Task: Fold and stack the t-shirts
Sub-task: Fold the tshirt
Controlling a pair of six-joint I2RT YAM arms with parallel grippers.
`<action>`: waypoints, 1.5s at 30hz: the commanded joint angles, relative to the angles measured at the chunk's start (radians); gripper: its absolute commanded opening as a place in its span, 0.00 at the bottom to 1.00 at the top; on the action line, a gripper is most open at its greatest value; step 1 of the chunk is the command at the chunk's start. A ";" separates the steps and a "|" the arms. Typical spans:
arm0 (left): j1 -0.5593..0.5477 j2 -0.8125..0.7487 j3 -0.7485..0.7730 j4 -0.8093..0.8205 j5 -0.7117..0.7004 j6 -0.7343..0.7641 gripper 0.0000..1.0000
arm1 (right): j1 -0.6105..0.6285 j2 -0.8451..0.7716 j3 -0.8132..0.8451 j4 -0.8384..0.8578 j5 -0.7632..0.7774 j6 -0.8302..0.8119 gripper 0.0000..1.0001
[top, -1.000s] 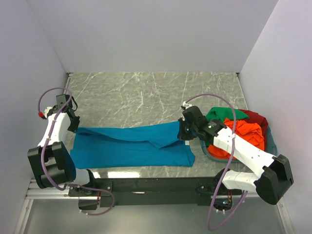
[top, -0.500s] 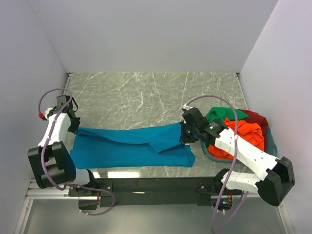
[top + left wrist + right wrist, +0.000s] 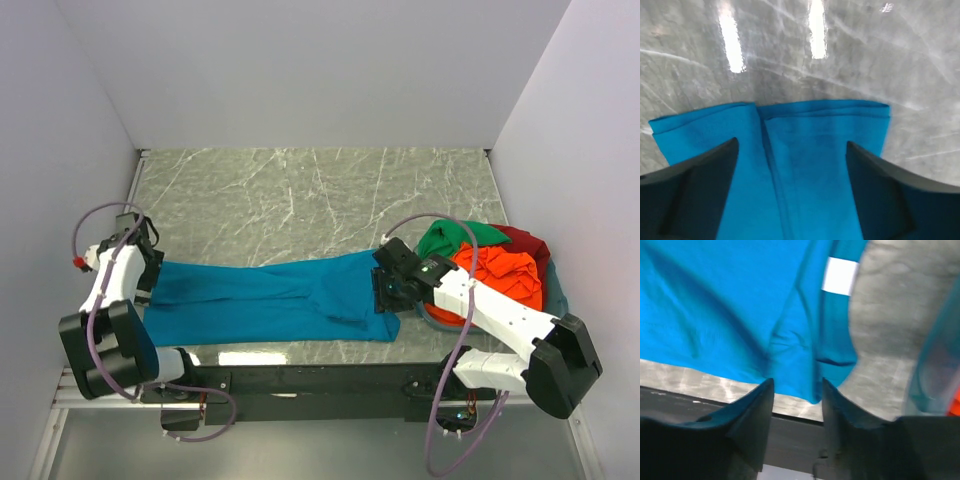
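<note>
Left tool [image 3: 791, 144] newly off t-shirt [image 3: 822, 175] edge

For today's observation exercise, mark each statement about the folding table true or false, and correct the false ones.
1. The teal-blue cloth t-shirt lies stretched out on the grey marble table. True.
2. The teal-grey plastic basket is empty. False: it holds an orange-red shirt, a green shirt and a dark red shirt.
3. The left gripper is open over the teal-blue shirt's left end. True.
4. The basket stands at the table's left side. False: it stands at the right side, by the right arm.
5. The right gripper is at the teal-blue shirt's right end. True.
</note>
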 commanded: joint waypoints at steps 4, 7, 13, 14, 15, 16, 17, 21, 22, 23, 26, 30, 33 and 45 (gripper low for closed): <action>0.006 -0.112 0.071 -0.020 0.024 0.010 0.99 | 0.007 -0.018 0.050 -0.030 0.090 -0.015 0.61; 0.006 -0.134 0.079 0.001 0.084 0.045 0.99 | 0.007 -0.024 0.075 -0.001 0.077 -0.038 0.63; -0.072 -0.165 -0.006 0.141 0.224 0.108 1.00 | 0.120 -0.026 0.144 0.146 -0.024 -0.142 0.68; -0.095 -0.163 -0.013 0.147 0.227 0.111 1.00 | 0.143 -0.010 0.151 0.170 -0.047 -0.150 0.68; -0.142 -0.163 -0.026 0.147 0.221 0.105 1.00 | 0.189 0.004 0.162 0.195 -0.076 -0.158 0.68; -0.165 -0.160 -0.029 0.144 0.217 0.100 1.00 | 0.207 0.019 0.168 0.238 -0.105 -0.172 0.67; -0.184 -0.157 -0.033 0.147 0.217 0.100 0.99 | 0.229 0.058 0.179 0.252 -0.148 -0.178 0.67; -0.265 -0.168 -0.070 0.124 0.160 0.091 1.00 | 0.316 0.186 0.257 0.283 -0.134 -0.187 0.63; -0.267 -0.184 -0.081 0.123 0.152 0.090 0.99 | 0.336 0.214 0.273 0.283 -0.143 -0.190 0.63; -0.271 -0.195 -0.093 0.132 0.152 0.093 0.99 | 0.344 0.276 0.289 0.278 -0.160 -0.189 0.63; -0.277 -0.249 -0.148 0.161 0.173 0.096 1.00 | 0.361 0.379 0.336 0.289 -0.157 -0.193 0.60; -0.279 -0.309 -0.199 0.182 0.161 0.087 1.00 | 0.358 0.488 0.394 0.287 -0.151 -0.195 0.54; -0.280 -0.333 -0.208 0.190 0.163 0.091 1.00 | 0.355 0.556 0.434 0.250 -0.095 -0.190 0.48; -0.283 -0.303 -0.202 0.207 0.167 0.099 1.00 | 0.289 0.599 0.399 0.197 0.022 -0.138 0.43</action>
